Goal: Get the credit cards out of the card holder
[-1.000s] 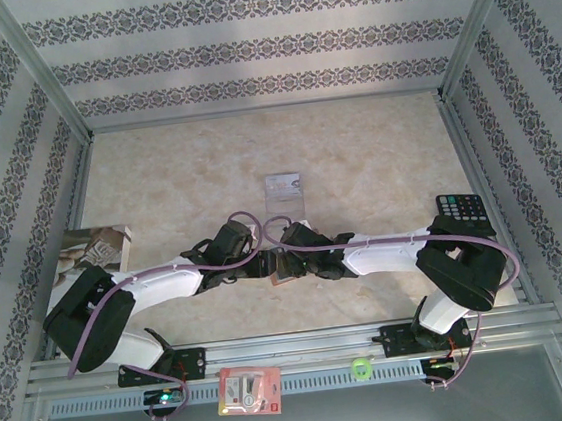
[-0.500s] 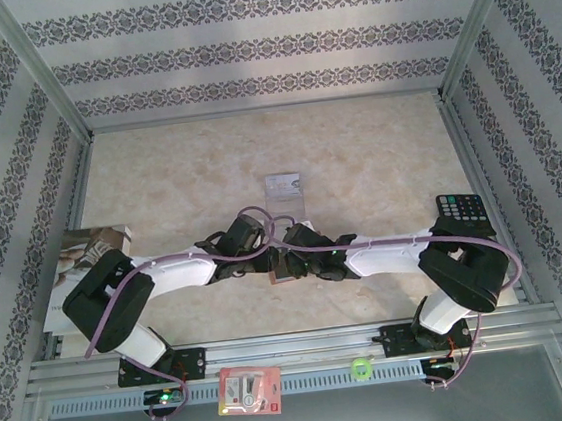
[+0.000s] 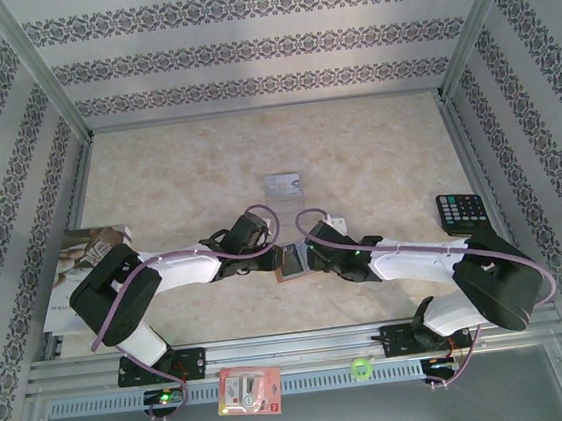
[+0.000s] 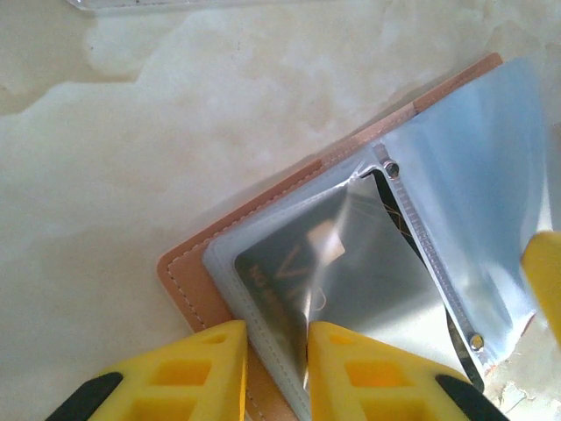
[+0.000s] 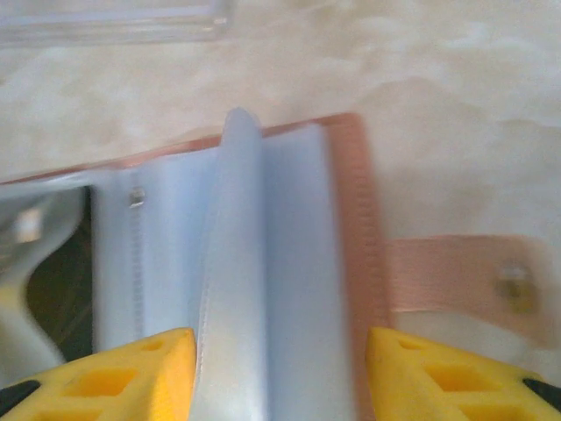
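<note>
Black calculator (image 3: 459, 213) right, magazine (image 3: 89, 253) left, red-and-white packet (image 3: 249, 390), green ring (image 3: 360, 368)

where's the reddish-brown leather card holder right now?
In the top view, the reddish-brown leather card holder lies open at the middle of the table, between the left gripper and right gripper, with a small silvery rectangular card just beyond it.

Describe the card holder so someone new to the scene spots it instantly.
On the marble-look table, look at the near middle, where the left gripper and right gripper meet. The card holder lies open between them. Unlike the black calculator at right and the magazine at left, it is a small reddish-brown wallet with clear plastic sleeves.
</note>
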